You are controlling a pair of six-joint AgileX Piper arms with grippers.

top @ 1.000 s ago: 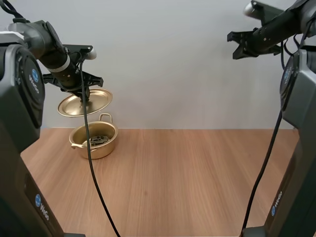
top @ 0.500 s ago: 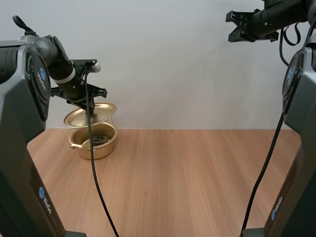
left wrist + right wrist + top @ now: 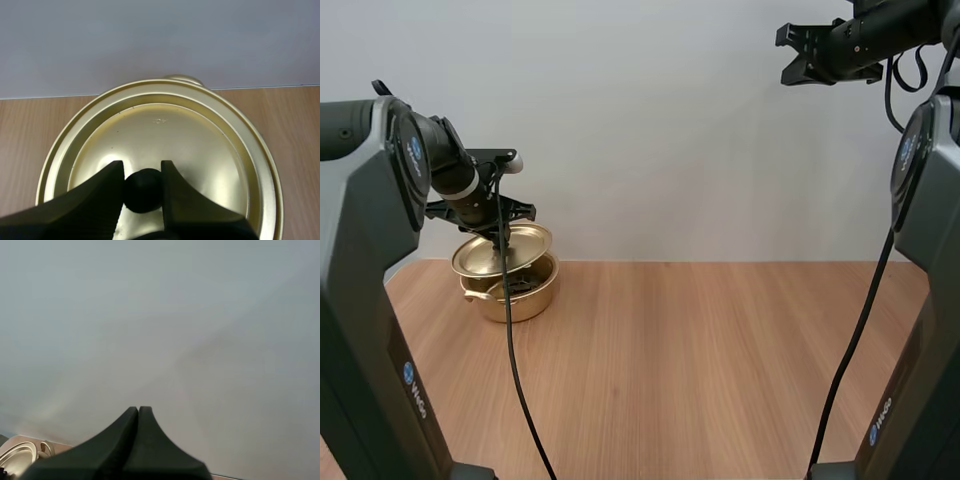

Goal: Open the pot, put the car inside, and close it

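- Pot first: the round gold metal pot (image 3: 512, 297) sits at the far left of the brown wooden table (image 3: 720, 350), close to the back edge.
- From the high view, my left gripper (image 3: 502, 238) holds the shiny gold lid (image 3: 506, 250) right over the pot's opening. The lid is a bit tilted, and I can't tell if it touches the rim.
- The left wrist view gives what the high one doesn't: both ribbed fingers pinch the lid's small black round knob (image 3: 143, 191) between their tips. One gold loop handle (image 3: 182, 79) of the pot peeks out past the lid's far edge.
- The lid covers the pot's inside in that view, so no look at what's in it.
- My right gripper (image 3: 788, 58) is up high on the right, well away from the table.
- In the right wrist view its fingers (image 3: 138, 415) lie pressed together as one dark wedge, gripping nothing, with the gold lid far off beside them.
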